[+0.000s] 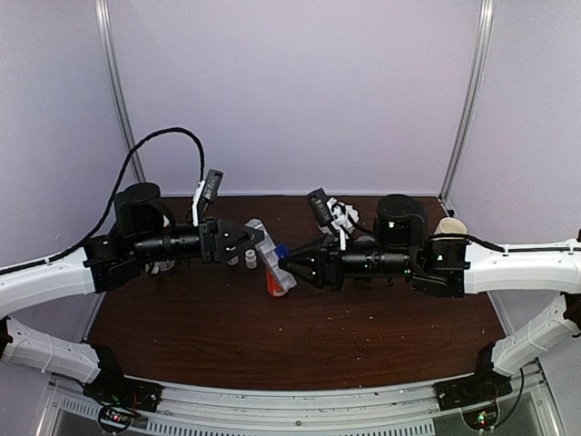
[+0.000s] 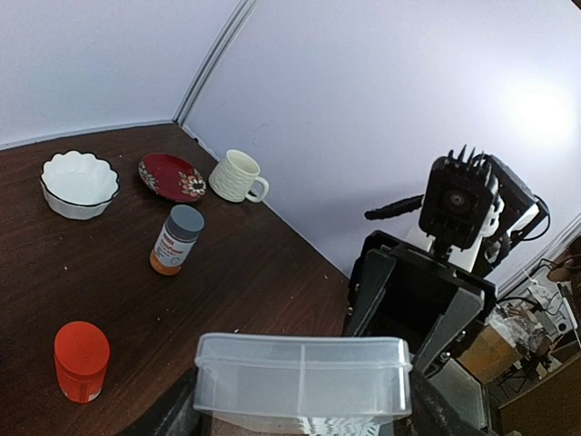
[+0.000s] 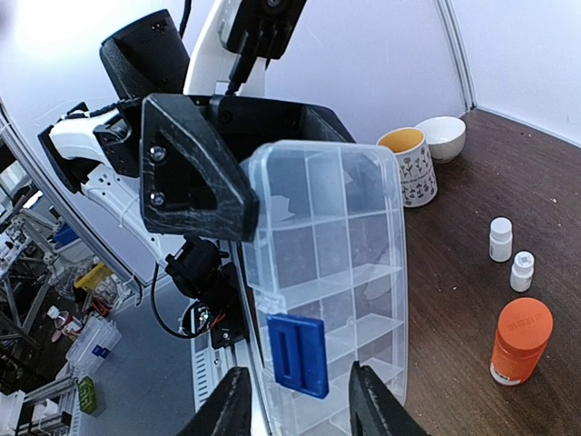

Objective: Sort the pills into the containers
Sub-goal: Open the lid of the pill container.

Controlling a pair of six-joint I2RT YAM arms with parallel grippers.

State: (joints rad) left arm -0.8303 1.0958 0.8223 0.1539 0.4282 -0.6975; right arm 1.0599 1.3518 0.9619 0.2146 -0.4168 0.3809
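The left hand [image 2: 304, 416] grips the clear box [image 2: 304, 377], with the right hand [image 2: 413, 309] facing it. Behind, a bowl [image 2: 80, 182], plate [image 2: 171, 176], mug [image 2: 238, 176], grey-capped bottle [image 2: 177, 238] and orange bottle [image 2: 82, 361] stand on the counter [image 2: 263, 272].

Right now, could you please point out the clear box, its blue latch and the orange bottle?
clear box [image 3: 349, 227]: right wrist view, on a middle cell of the lid.
blue latch [image 3: 298, 356]: right wrist view, on its flat front face.
orange bottle [image 3: 524, 325]: right wrist view, on its cap.
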